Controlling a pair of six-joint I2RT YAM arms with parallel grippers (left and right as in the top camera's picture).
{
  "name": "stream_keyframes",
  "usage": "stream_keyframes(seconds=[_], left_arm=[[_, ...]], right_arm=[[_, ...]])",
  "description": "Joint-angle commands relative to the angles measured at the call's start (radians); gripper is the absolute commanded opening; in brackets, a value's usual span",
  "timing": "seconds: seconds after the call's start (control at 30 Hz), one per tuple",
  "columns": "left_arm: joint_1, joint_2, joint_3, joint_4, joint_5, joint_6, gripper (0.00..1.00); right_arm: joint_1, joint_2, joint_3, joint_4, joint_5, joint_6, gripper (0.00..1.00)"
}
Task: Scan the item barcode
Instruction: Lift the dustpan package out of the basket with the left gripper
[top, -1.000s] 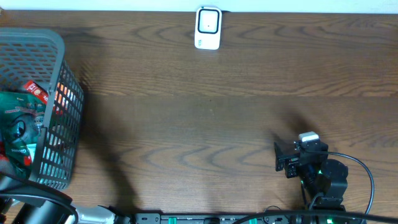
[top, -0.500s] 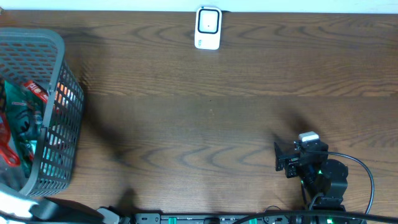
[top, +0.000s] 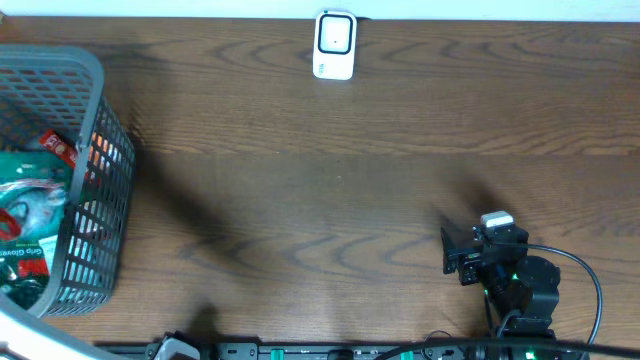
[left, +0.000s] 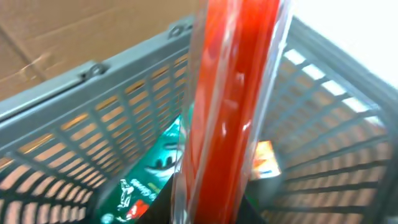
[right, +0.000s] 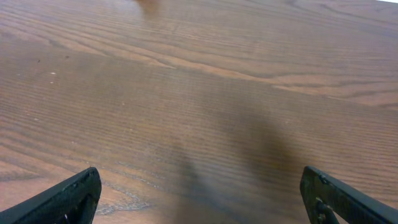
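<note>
— Where is the red packaged item (left: 233, 93) kept?
— Clamped in the left gripper (left: 205, 216), over the basket (top: 95, 75) at nine o'clock.
— The right gripper (right: 199, 193)?
— Spread wide, nothing held, at five o'clock.

Left arm leaves the frame; basket contents resettle.
Left arm (top: 15, 320), a dark bulk over the desk's (top: 300, 200) near-left corner a second ago, is now only a pale sliver at the edge. Green glove packet (top: 25, 215) in the basket (top: 95, 70) has shifted and lies flatter, label up.
</note>
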Motion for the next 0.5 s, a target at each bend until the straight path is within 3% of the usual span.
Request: stream_keyframes(seconds=[0.0,0.47], left_arm=[[-0.002,-0.039,0.0,0.02,0.169,-0.072,0.08],[-0.029,-0.117,0.0,0.093,0.634,-0.116,0.07]], right_arm=[[-0.003,0.0,0.0,0.008,-0.003,0.001,0.99],[-0.003,0.0,0.0,0.013,-0.005,0.008,0.99]])
